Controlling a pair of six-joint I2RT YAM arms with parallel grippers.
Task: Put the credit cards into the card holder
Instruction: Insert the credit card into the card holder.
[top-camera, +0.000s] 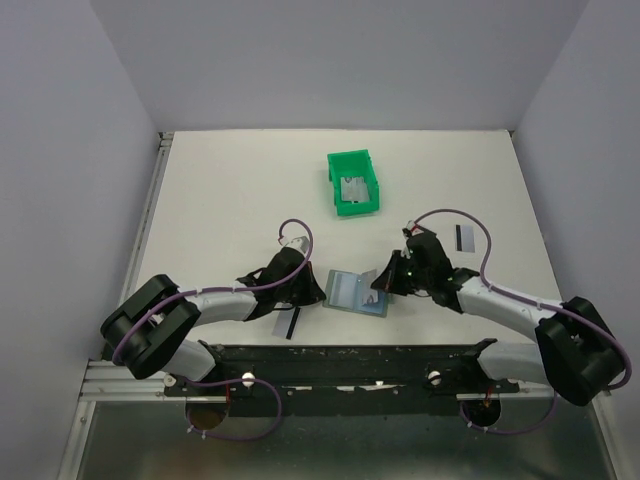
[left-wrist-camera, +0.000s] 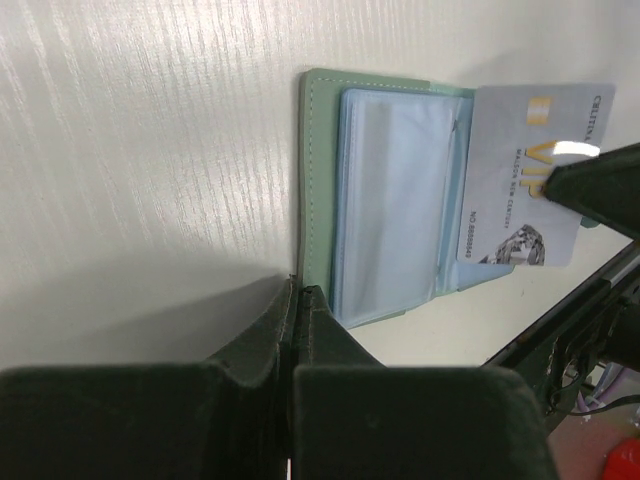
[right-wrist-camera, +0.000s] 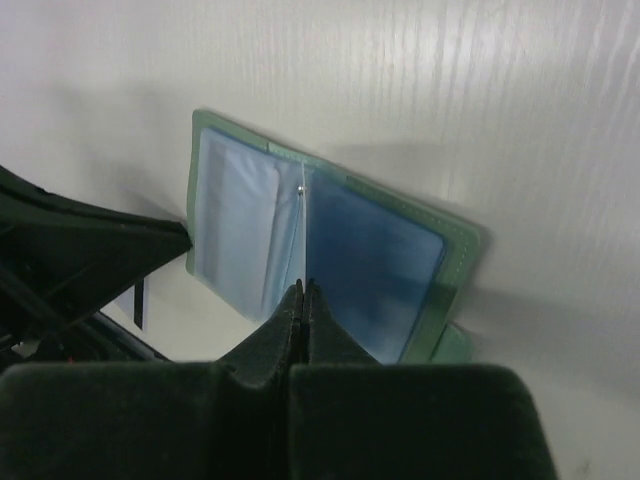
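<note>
The card holder (top-camera: 348, 292) lies open on the table between my two grippers, its pale blue pockets (left-wrist-camera: 395, 200) facing up. My right gripper (top-camera: 385, 284) is shut on a silvery credit card (left-wrist-camera: 525, 150) printed "VIP". The card's lower end is not yet in a pocket. In the right wrist view that card (right-wrist-camera: 303, 230) shows edge-on, running from the shut right gripper (right-wrist-camera: 303, 288) down over the holder (right-wrist-camera: 370, 250). My left gripper (left-wrist-camera: 300, 292) is shut, its tips resting at the holder's left edge (left-wrist-camera: 317, 180). Nothing shows between its fingers.
A bright green bin (top-camera: 346, 158) stands behind the holder with silvery cards (top-camera: 353, 187) inside. One loose card (top-camera: 464, 237) lies at the right beyond my right arm. Another card (top-camera: 293, 322) lies by my left gripper near the front rail.
</note>
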